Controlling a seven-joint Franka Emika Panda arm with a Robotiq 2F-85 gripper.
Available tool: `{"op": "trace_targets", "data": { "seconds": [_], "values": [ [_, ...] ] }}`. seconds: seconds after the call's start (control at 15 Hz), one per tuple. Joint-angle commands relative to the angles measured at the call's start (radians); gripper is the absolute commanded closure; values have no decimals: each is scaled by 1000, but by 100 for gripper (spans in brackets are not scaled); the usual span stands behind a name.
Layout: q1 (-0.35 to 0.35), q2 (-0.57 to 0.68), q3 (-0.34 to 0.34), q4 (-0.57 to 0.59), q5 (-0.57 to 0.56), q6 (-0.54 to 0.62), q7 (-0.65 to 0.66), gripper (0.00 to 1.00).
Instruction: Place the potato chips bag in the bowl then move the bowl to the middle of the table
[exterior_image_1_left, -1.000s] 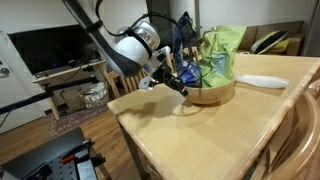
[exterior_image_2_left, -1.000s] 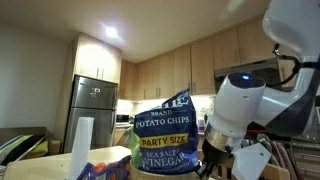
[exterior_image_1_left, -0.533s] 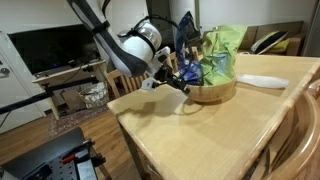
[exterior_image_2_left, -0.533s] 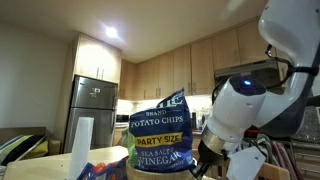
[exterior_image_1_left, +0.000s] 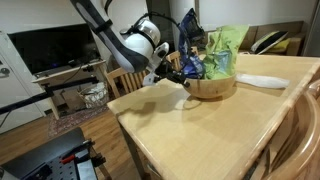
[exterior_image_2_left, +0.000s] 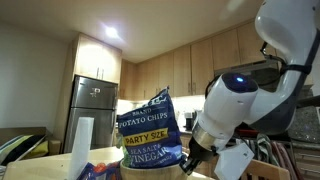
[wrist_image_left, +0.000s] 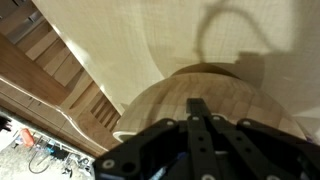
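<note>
Wood bowl sits by bench far edge, w/ blue chips bag standing tilted in it; wide bare top on near side. Arm reaches down from left, pincer closed narrow, tips against bowl's outer wall.

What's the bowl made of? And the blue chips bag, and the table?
The bowl looks like wood: light brown, smooth and matte, with faint grain. The potato chips bag seems to be thin plastic film: crinkly, slightly shiny, with printed letters. The table looks like pale wood or a wood-look top, smooth with a soft sheen; I can't tell which.
</note>
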Motion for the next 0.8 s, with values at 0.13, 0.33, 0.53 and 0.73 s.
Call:
{"op": "trace_targets", "data": {
  "seconds": [0.13, 0.33, 0.53, 0.73],
  "values": [
    [14, 28, 0, 47, -17, -24, 27, 100],
    [12, 40, -1, 56, -14, -20, 26, 100],
    [13, 55, -1, 75, -35, -19, 46, 100],
    [16, 58, 3, 90, -54, -14, 73, 100]
  ]
}}
